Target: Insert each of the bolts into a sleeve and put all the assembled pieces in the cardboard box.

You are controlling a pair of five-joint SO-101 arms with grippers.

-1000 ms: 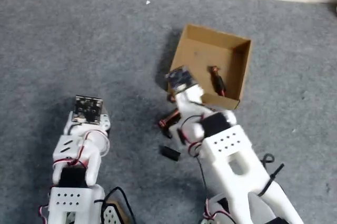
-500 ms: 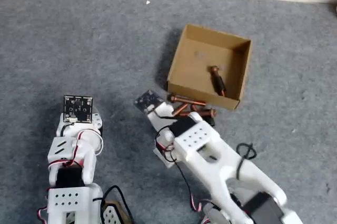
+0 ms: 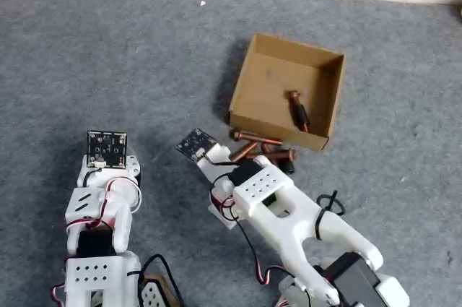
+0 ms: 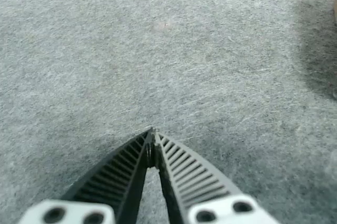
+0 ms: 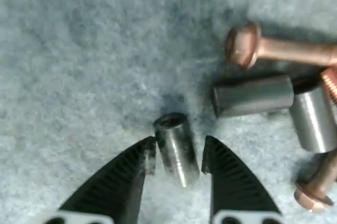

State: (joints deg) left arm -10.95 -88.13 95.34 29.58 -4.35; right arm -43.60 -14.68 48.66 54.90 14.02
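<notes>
High view: box [image 3: 278,125] on carpet [image 3: 108,54], one assembled piece [image 3: 297,110] lying inside. Loose bolts [image 3: 254,137] on carpet just outside near wall, beside right arm [image 3: 267,191]. Left arm [image 3: 101,199] well apart from them.
Left wrist view: left gripper [image 4: 153,142] closed, tips touching, nothing held, over carpet.
Right wrist view: right gripper [image 5: 178,150] open, one finger on each side of sleeve [image 5: 175,134] lying on carpet, with slim gaps both sides. Two more sleeves [image 5: 253,95] near, among bolts.

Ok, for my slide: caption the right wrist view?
Open black right gripper straddling a dark metal tubular sleeve on grey carpet, copper bolts nearby.
</notes>
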